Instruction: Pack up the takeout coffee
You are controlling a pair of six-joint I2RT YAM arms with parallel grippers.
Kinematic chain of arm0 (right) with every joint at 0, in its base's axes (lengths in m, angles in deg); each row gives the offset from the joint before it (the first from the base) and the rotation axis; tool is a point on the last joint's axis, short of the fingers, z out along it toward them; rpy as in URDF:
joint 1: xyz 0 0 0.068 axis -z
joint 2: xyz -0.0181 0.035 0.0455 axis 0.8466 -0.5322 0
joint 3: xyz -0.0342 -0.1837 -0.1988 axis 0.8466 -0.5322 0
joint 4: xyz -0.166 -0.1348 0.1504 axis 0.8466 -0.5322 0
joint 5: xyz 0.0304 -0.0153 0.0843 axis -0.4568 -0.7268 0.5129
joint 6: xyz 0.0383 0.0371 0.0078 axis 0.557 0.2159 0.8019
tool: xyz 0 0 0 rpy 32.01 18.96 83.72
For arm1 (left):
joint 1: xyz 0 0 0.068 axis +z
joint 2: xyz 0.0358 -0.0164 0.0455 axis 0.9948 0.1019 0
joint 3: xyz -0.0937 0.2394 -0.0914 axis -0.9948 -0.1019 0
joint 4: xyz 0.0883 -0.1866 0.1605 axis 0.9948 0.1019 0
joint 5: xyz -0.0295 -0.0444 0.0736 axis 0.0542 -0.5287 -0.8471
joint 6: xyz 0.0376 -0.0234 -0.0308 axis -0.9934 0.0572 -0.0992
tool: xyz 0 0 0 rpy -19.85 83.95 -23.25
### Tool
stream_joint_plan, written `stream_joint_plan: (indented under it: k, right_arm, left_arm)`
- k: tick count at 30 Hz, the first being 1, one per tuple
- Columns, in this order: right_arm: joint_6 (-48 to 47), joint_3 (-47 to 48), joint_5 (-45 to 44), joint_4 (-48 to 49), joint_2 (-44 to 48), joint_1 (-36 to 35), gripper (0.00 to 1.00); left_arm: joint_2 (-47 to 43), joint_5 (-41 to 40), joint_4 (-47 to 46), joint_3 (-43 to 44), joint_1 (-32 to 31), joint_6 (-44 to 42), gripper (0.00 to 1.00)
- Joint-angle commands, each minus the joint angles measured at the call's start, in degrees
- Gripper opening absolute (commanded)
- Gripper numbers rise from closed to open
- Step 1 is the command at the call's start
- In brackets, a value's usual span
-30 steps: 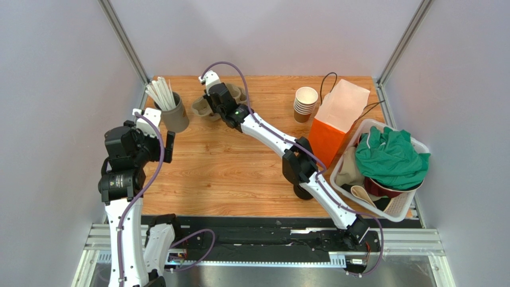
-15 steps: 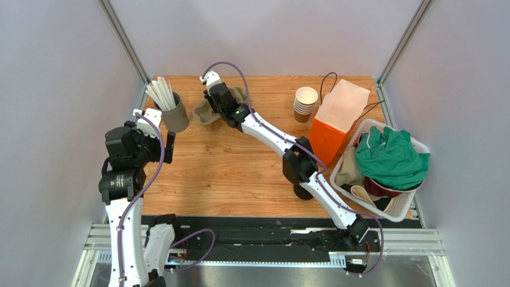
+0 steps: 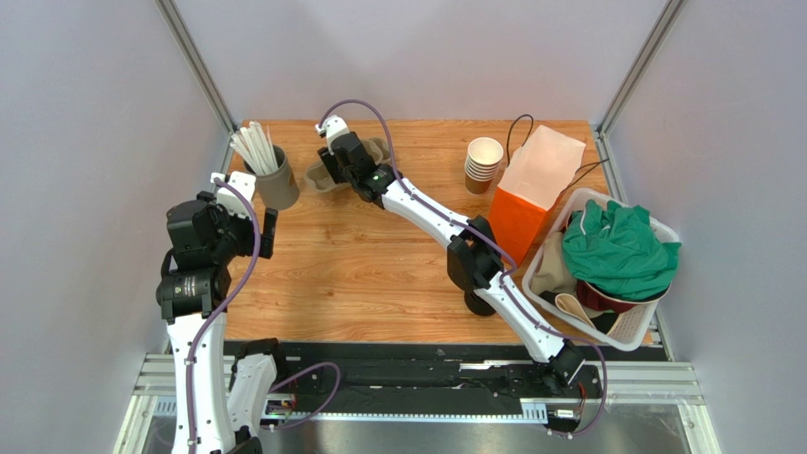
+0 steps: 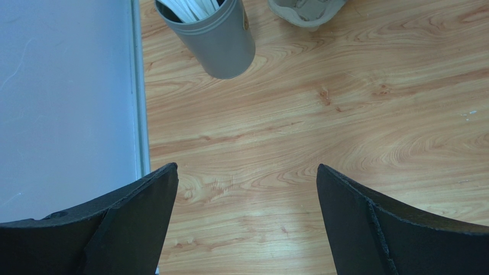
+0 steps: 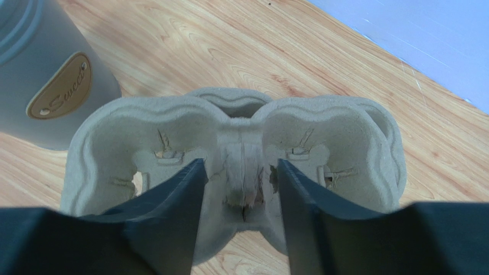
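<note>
**Pale pulp on warm wood grain**

Between the black fingers [image 5: 172,229] of the right gripper [image 5: 240,172], the pale grey-beige moulded pulp cup carrier [image 5: 115,132] is showing plain. Left of them, the round grey utensil holder [image 5: 23,69] is wearing a tan oval label. The orange-brown wooden table [image 5: 229,51] is showing wavy grain.

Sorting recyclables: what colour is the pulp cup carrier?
The pulp cup carrier is pale grey-beige; clearest in right wrist view.

Light wood-grain tabletop [image 3: 360,274] is boxed in on three sides by plain pale grey wall panels [image 3: 85,113], joined at the back corners by thin metal posts [image 3: 195,61]. A silver aluminium rail frame [image 3: 663,386] is mounted along the near edge. Lit evenly, shadows soft.
</note>
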Motion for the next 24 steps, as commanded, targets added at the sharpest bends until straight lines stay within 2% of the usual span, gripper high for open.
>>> stream_joint_plan:
  k: [1, 3, 9, 24]
  right_arm:
    - [0.39, -0.38, 2.39, -1.13, 2.82, -0.17, 0.58]
    - [0.39, -0.56, 2.57, -1.48, 2.91, -0.17, 0.63]
    - [-0.67, -0.65, 1.61, -0.52, 1.95, 0.09, 0.65]
    - [-1.19, -1.18, 2.84, 0.1, -0.16, 0.79, 0.6]
  left_arm:
    - [-0.26, 0.81, -1.71, -0.03, 0.42, 0.54, 0.99]
    - [-0.17, 0.72, -1.71, -0.03, 0.42, 0.54, 0.99]
    - [-0.34, 0.63, -1.62, 0.06, 0.42, 0.54, 0.99]
    - [0.45, 0.63, -1.71, 0.23, 0.42, 0.54, 0.99]
